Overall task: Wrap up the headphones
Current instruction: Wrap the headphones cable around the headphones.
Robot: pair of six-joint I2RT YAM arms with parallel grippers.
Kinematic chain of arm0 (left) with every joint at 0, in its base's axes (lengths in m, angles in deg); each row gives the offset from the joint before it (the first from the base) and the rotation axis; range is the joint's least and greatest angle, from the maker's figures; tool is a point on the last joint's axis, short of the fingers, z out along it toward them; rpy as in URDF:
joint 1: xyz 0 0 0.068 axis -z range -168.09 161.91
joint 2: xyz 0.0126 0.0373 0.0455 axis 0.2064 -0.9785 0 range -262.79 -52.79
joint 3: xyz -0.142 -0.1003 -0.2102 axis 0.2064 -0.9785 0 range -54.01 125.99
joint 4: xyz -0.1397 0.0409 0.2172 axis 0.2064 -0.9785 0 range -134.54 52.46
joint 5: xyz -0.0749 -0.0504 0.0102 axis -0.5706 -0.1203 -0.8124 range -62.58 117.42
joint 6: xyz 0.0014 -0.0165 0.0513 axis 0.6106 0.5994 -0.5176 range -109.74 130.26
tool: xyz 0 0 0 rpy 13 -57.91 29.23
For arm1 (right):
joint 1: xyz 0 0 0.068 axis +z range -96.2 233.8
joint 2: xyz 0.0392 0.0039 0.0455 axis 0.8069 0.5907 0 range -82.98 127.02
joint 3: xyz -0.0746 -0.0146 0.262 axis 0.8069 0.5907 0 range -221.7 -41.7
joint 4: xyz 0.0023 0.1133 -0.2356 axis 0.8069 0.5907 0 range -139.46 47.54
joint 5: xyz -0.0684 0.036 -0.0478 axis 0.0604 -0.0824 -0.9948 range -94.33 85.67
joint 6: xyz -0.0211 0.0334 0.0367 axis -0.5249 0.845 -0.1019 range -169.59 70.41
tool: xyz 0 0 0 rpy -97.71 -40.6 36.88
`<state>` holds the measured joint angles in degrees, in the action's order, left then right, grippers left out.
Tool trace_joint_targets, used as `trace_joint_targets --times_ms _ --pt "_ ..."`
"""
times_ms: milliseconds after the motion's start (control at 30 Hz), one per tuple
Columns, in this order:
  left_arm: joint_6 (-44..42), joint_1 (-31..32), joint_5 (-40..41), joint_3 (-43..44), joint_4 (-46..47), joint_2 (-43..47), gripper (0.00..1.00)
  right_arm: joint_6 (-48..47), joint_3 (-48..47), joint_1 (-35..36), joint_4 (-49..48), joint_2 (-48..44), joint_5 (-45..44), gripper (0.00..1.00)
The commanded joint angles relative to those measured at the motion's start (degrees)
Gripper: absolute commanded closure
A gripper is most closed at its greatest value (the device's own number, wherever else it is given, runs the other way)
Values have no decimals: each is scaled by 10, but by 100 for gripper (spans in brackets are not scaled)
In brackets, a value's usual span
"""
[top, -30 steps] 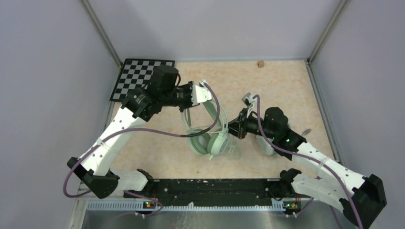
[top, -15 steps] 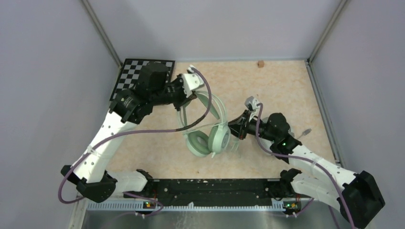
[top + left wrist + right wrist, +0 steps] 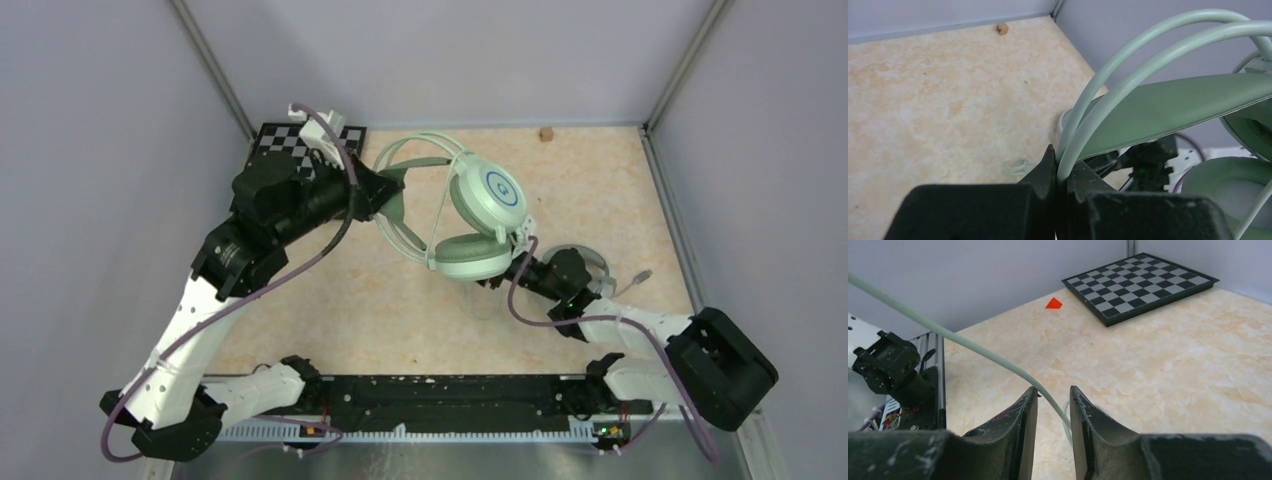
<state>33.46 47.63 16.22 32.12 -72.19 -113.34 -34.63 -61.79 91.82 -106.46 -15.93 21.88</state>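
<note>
One mark shows on the mint-green headphones (image 3: pixel 466 258): a blue ring with a small emblem inside it, on the outer face of the upturned cup (image 3: pixel 497 188) — too small to read. The headset hangs clear of the table (image 3: pixel 620 180), above its far middle. Its long axis runs left to right in the top view, headband toward the left arm and cups toward the right. The left gripper (image 3: pixel 1059 162) is clamped on the headband's thin wire hoops. The right gripper (image 3: pixel 1054 394) has its fingers apart — the pale-green cable (image 3: pixel 973 347) runs through the gap between them.
</note>
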Motion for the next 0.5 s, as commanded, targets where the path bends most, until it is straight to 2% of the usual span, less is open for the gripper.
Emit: trace_joint_targets --times_ms 0,200,300,467 --pt "147 -1 7 2 141 23 100 -43 7 40 -76 29 -37 69" --pt "165 -1 -3 12 174 -5 100 -64 9 51 -83 75 -70 68" --pt "171 -1 2 32 177 -16 100 -83 15 50 -100 96 -84 62" --pt "163 -1 24 57 192 -27 100 -61 7 52 -118 139 -50 61"
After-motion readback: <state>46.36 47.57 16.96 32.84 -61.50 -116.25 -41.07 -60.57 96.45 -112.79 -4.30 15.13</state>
